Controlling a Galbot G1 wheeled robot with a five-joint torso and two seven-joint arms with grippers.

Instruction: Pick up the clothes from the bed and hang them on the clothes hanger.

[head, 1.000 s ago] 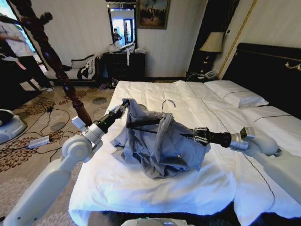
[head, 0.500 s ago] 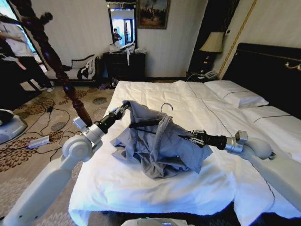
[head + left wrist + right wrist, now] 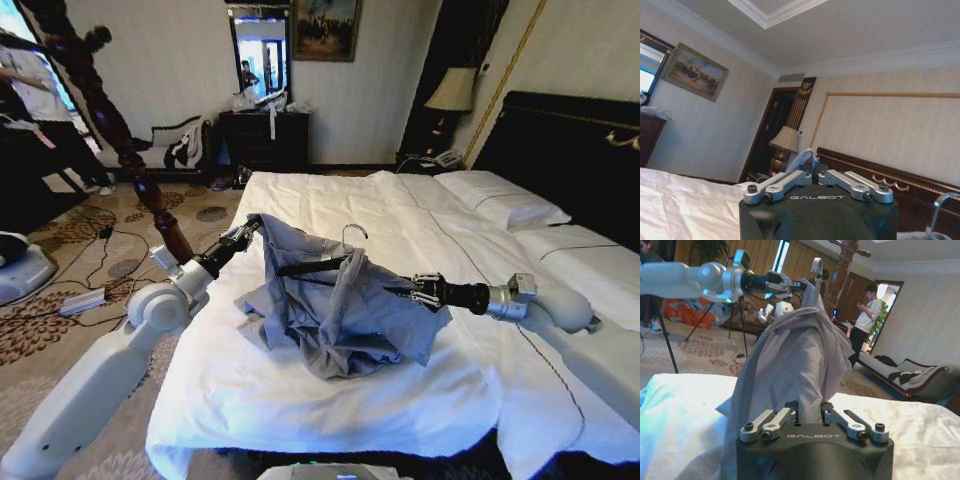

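Observation:
The clothes (image 3: 335,310), a grey-blue wrinkled shirt, hang in a heap just above the white bed (image 3: 300,400), stretched between both grippers. A black shoulder bar with a metal hook (image 3: 350,234) sits inside the shirt. My left gripper (image 3: 250,226) is shut on the shirt's left upper edge; a bit of blue cloth (image 3: 805,156) shows between its fingers. My right gripper (image 3: 418,292) is shut on the shirt's right side (image 3: 800,360). The clothes hanger (image 3: 110,125), a dark turned-wood stand, rises left of the bed behind my left arm, and its pole (image 3: 840,275) shows beyond the shirt.
White pillows (image 3: 500,205) and a black headboard (image 3: 570,140) lie to the right. A dark dresser (image 3: 262,135) stands against the far wall. Cables and a power strip (image 3: 80,300) lie on the patterned carpet left of the bed.
My left gripper has shifted a little to the left, pulling the shirt's edge with it. The right gripper has stayed almost where it was.

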